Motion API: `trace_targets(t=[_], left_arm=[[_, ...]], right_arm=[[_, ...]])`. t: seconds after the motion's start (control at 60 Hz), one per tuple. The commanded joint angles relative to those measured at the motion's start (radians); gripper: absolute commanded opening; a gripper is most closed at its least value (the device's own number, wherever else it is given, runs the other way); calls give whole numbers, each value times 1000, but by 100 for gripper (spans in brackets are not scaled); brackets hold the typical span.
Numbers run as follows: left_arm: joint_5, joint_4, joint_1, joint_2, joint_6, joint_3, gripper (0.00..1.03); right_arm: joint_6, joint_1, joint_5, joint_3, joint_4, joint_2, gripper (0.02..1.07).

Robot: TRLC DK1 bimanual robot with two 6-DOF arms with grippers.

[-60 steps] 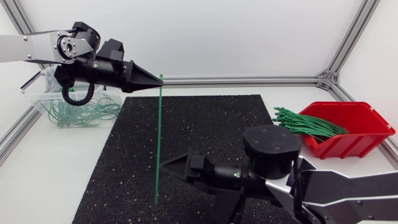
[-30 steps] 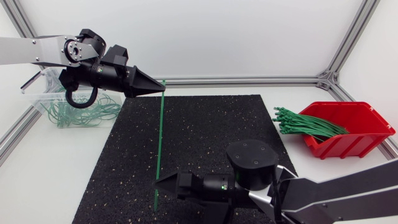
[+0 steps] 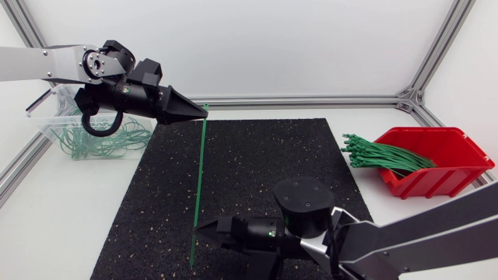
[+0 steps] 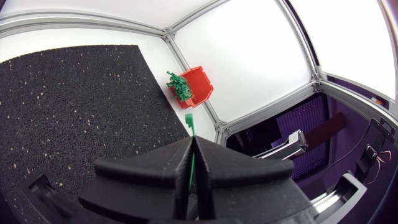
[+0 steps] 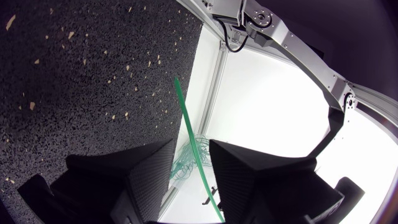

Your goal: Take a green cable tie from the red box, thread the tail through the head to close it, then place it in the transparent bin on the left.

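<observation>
Over your black speckled rubber mat (image 3: 249, 171), towards its left edge, the left gripper (image 3: 204, 113) pinches a long green plastic cable tie (image 3: 198, 187) (held straight); the right gripper (image 3: 198, 229) has its jaws apart around the tie.

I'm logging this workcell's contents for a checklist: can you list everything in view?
held cable tie: one, green, straight, running from the left arm's jaws to the right arm's
loose cable ties: many, green, bundled in the red box
red box: one, red, table's right side
looped ties: several, green, in the transparent bin
transparent bin: one, clear, table's left side
mat: one, black speckled, table's middle
table: one, white
left arm: silver and black, jaws shut on the held cable tie
right arm: silver and black, jaws open around it
</observation>
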State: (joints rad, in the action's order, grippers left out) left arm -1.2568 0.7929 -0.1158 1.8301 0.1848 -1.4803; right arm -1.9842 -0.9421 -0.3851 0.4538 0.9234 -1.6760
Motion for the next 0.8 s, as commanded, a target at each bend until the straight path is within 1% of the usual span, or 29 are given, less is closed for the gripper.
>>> trace_targets(t=[0.0,0.1,0.5,0.683,0.783], left_arm=[[-16,17,-13,21,24,-31,4],[-16,17,-15,24,25,-29,4],[-16,20,-16,29,27,-29,4],[-16,23,-19,29,28,-29,4],[-16,26,-18,29,30,-28,4]], right_arm=[[-25,-17,18,14,6,-18,29],[-25,-24,34,13,5,-18,29],[-28,-46,40,17,8,-30,29],[-34,-47,46,19,6,-34,8],[-36,-47,52,14,6,-36,8]])
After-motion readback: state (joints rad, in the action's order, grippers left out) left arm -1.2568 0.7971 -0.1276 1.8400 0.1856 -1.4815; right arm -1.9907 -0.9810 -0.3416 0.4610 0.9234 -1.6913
